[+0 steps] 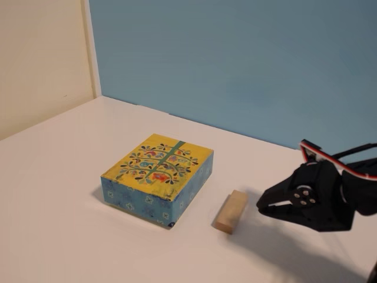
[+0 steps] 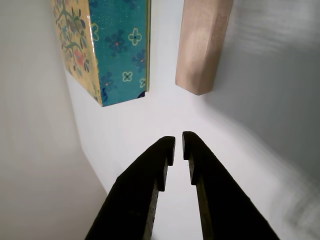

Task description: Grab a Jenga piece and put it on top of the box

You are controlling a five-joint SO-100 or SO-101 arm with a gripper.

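The Jenga piece (image 1: 231, 211), a small light-tan wooden block, lies flat on the white table just right of the box (image 1: 158, 167). The box has a yellow tree-patterned lid and blue sides. My black gripper (image 1: 260, 206) hovers low, a short way right of the block, pointing at it. In the wrist view the gripper (image 2: 178, 144) has its jaws almost together with only a thin slit between them and holds nothing. The block (image 2: 202, 45) lies ahead of the tips and the box (image 2: 117, 45) is to its left.
The white table (image 1: 70, 194) runs to a blue back wall (image 1: 235, 53) and a cream side wall (image 1: 41, 59). Red, white and black cables (image 1: 330, 160) loop over the arm at the right edge.
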